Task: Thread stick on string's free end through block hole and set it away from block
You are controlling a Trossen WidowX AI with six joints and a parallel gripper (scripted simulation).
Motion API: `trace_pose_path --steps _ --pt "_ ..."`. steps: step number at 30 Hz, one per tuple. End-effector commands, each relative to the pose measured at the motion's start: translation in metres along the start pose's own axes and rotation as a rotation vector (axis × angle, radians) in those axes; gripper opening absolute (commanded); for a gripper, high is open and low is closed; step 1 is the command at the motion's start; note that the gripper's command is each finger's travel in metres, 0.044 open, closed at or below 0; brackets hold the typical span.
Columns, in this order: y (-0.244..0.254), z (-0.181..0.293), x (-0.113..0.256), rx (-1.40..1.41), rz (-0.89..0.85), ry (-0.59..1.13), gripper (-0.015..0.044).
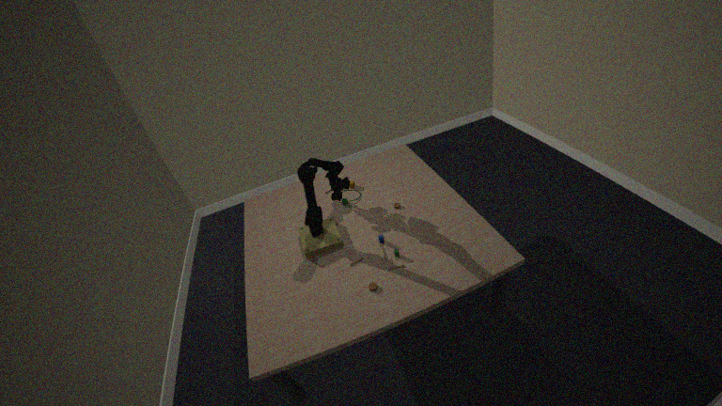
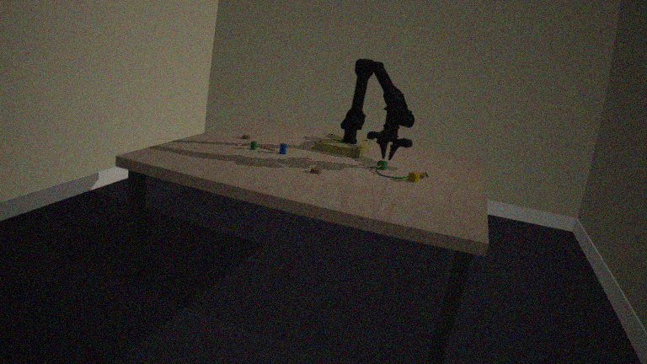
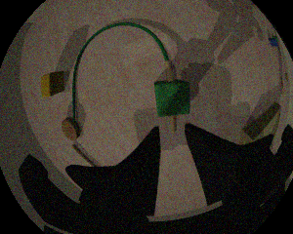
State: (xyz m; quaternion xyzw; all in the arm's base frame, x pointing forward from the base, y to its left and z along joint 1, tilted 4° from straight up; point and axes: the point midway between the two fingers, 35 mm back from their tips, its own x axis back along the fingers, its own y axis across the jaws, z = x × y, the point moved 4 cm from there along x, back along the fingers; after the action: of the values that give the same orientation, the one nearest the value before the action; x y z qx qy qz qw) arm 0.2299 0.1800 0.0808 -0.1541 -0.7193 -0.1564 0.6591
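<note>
The green block point(image 1: 345, 201) point(image 2: 382, 164) point(image 3: 172, 98) stands on the table. The thin wooden stick point(image 3: 174, 125) is in its hole: one end shows on the side toward my gripper, and the other part shows on the far side, joined to the green string point(image 2: 391, 177) point(image 3: 124, 23). The string curves round to the round wooden button point(image 3: 70, 128) at the left of the wrist view. My gripper point(image 2: 387, 158) point(image 3: 172, 129) is partly open and empty, pointing down just above the block's near side. In the wrist view its fingertips are on either side of the stick's near end. The stick's middle is hidden inside the block.
A yellow block point(image 1: 352, 184) point(image 2: 414, 177) point(image 3: 53, 84) and a loose stick point(image 3: 85, 154) lie near the button. A blue cylinder point(image 1: 381, 239) point(image 2: 282, 148), a green cylinder point(image 1: 396, 252) point(image 2: 253, 145), brown pieces point(image 1: 397, 205) point(image 1: 373, 287) and loose sticks point(image 1: 355, 261) point(image 1: 396, 267) are farther off.
</note>
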Motion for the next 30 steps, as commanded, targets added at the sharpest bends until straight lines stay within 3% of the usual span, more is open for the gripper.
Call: trace_pose_path --steps 1,21,26,30 --pt "-0.002 0.002 -0.010 0.005 0.008 0.008 0.0121" --pt "-0.004 0.003 -0.027 0.005 0.008 0.008 0.0121" --pt "-0.004 0.002 -0.026 0.000 0.007 0.003 0.0000" --pt "-0.004 0.002 -0.026 0.000 0.007 0.003 0.0000"
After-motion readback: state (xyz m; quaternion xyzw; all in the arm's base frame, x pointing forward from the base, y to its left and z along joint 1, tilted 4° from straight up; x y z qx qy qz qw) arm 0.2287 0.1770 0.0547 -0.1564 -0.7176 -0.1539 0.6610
